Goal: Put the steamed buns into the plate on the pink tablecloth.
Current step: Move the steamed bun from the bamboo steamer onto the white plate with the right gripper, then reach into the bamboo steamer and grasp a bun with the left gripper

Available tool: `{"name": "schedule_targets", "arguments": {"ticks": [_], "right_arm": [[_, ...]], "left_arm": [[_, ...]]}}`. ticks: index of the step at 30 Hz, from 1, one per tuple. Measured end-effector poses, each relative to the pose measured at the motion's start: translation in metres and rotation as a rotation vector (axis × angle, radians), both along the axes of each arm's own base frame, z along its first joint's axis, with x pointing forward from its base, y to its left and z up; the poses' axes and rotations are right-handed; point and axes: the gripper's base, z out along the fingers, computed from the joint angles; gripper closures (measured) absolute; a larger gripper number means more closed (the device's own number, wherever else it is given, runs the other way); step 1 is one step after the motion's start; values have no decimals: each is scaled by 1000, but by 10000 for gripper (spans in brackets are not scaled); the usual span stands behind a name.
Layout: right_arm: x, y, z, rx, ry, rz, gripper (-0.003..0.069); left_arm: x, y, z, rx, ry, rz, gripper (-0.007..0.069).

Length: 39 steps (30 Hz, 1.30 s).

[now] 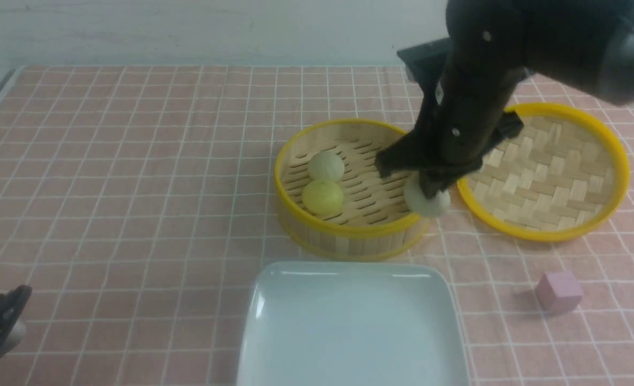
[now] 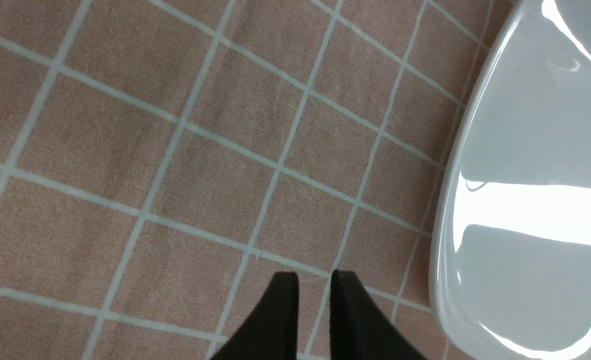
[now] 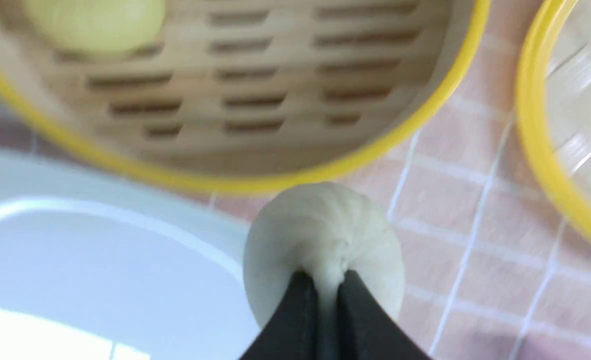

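Three buns, one in the grip. Nearest, the left hand [image 2: 315,305] hangs over the pink cloth [image 1: 108,187] on the bench, its tips almost together on nothing, beside the white plate [image 1: 349,321], which holds no bun yet. Beyond the plate, the right hand [image 3: 325,292] pinches the pleated crown of the held bun [image 1: 428,201] just outside the steamer [image 1: 349,238]. It looks soft, light and easily dented, so a gentle pinch at the pleats suits. Farther, a whitish bun [image 1: 326,166] and a yellow bun [image 1: 323,197] lie in the steamer, with the lid [image 1: 553,171] beside. No legible writing.
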Motion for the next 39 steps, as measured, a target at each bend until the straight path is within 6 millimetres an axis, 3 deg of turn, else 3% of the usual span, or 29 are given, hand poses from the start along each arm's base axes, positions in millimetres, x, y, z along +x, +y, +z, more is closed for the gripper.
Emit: {"name": "schedule_targets", "arguments": {"ticks": [1,3,4,6,9,10,11,13,14,17,19,20,23,24,25,26,27,29,31,35,39], "right_arm": [[-23,4,-17,6,33,15,645],[-47,11,-44,14,48,35,645],[-48,10,-47,14,49,31,645],[-65,12,-77,5,43,33,629],[-65,12,-90,16,6,25,571],[-65,12,-91,15,7,23,564],[-63,13,-91,13,-5,28,494],[-63,13,-89,4,0,33,447],[-62,13,-81,-14,6,53,384],[-62,11,-48,-59,-14,160,302],[-67,6,-14,-71,-47,224,305],[-67,5,-11,-66,-56,229,308],[-92,-20,33,-86,-69,243,463],[-102,-29,43,-80,-79,239,526],[-102,-29,41,-85,-72,239,526],[-124,-49,54,-71,-93,234,622],[-125,-50,52,-77,-85,235,622],[-155,-77,56,-52,-110,231,661],[-174,-93,48,-31,-120,233,667],[-201,-115,28,26,-169,238,667],[-208,-120,10,33,-169,242,666]], "left_arm": [[0,0,0,0,1,0,495],[0,0,0,-8,5,9,491],[0,0,0,-9,6,11,491],[0,0,0,-25,15,33,484],[0,0,0,-35,23,48,471],[0,0,0,-35,23,49,471],[0,0,0,-40,26,55,461],[0,0,0,-42,26,56,455],[0,0,0,-44,26,57,449],[4,-1,5,-64,3,70,446],[13,-3,14,-95,-37,82,446],[14,-3,14,-97,-39,81,446],[35,-10,30,-103,-39,13,487],[42,-12,36,-101,-43,-10,507],[43,-12,37,-105,-43,-15,518],[60,-17,47,-99,-37,-69,567],[61,-17,45,-98,-30,-75,573],[90,-30,58,-96,-38,-169,617],[117,-46,62,-88,-28,-237,624],[170,-96,59,-49,-1,-387,617],[229,-146,51,-13,27,-442,540]]}}
